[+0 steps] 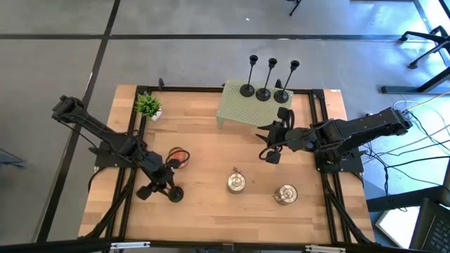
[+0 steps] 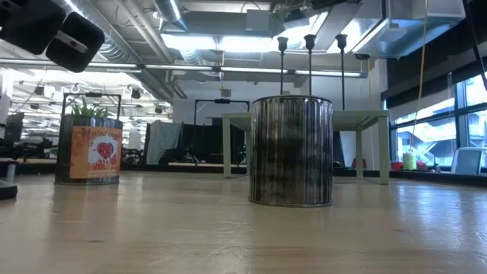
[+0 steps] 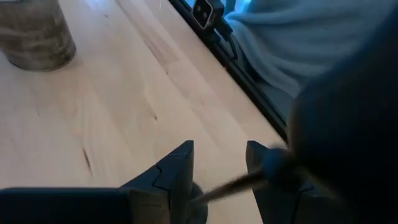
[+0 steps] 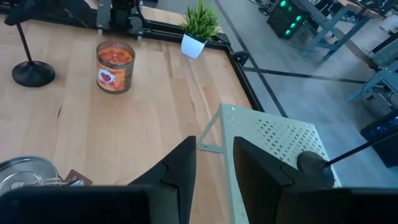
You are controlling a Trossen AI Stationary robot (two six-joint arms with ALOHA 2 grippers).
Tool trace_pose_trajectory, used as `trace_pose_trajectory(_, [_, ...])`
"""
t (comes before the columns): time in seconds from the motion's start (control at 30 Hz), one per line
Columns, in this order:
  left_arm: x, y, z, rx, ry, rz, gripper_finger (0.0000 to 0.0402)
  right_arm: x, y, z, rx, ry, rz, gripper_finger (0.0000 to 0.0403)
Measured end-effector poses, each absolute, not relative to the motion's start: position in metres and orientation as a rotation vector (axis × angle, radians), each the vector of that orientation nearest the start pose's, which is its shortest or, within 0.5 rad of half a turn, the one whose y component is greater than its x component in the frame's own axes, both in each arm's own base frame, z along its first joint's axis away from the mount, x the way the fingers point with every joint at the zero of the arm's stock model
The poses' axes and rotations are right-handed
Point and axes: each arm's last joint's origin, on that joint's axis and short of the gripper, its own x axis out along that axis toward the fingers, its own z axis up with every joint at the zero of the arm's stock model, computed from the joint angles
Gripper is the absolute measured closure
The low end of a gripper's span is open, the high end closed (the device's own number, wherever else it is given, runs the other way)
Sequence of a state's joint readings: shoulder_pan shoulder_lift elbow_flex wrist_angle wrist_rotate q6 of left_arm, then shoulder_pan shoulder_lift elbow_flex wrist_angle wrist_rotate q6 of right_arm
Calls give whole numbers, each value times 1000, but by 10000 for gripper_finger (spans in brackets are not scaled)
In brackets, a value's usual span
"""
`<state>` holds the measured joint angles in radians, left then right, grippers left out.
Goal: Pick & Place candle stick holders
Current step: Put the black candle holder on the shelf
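Three slim black candle stick holders [image 1: 264, 88] stand on their round bases on a pale green perforated stand [image 1: 239, 109] at the far middle. They also show in the low view [image 2: 310, 46]. A fourth holder [image 1: 174, 193] stands on its base on the table at the near left, also seen in the right wrist view [image 4: 30, 71]. My left gripper [image 1: 160, 188] is open, with one finger on each side of this holder's thin stem [image 3: 224, 186]. My right gripper [image 1: 268, 143] is open and empty, just in front of the stand's near edge [image 4: 267, 143]. My left gripper has the fourth holder's stem [image 3: 233, 182] running between its fingers with a wide gap. Whether a finger [image 3: 267, 171] touches the stem I cannot tell. The holder's base is on the table.
An orange candle jar [image 1: 179, 156] stands near the left arm. Two silver tins [image 1: 235, 183] [image 1: 285, 193] stand at the near middle. A small potted plant [image 1: 148, 105] sits at the far left. A black frame rims the table.
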<state>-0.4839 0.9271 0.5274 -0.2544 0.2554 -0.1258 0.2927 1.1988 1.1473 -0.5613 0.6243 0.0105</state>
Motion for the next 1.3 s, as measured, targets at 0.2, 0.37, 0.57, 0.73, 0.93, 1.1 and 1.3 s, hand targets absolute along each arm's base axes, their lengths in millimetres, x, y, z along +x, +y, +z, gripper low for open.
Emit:
trace_pose_trajectory(0.2, [163,-94,216,-64,715,-660,258,241,55,344,-263,551,-324,293])
trace_pose_trajectory(0.37, [163,-94,216,-34,700,-675,269,241,55,344,-264,551,-324,293])
trace_pose_trajectory(0.57, [164,-92,216,-14,688,-674,339,241,55,344,-289,556,-317,293])
trace_pose_trajectory(0.73, [171,-88,222,-29,616,-649,392,241,55,345,-285,546,-317,293])
trace_pose_trajectory(0.93, [186,-80,243,-5,338,-605,394,243,56,348,-320,516,-306,293])
trace_pose_trajectory(1.1, [197,-63,262,116,155,-407,393,245,56,351,-327,493,-303,293])
trace_pose_trajectory(1.3, [219,-41,299,114,166,-146,393,245,56,351,-328,493,-303,293])
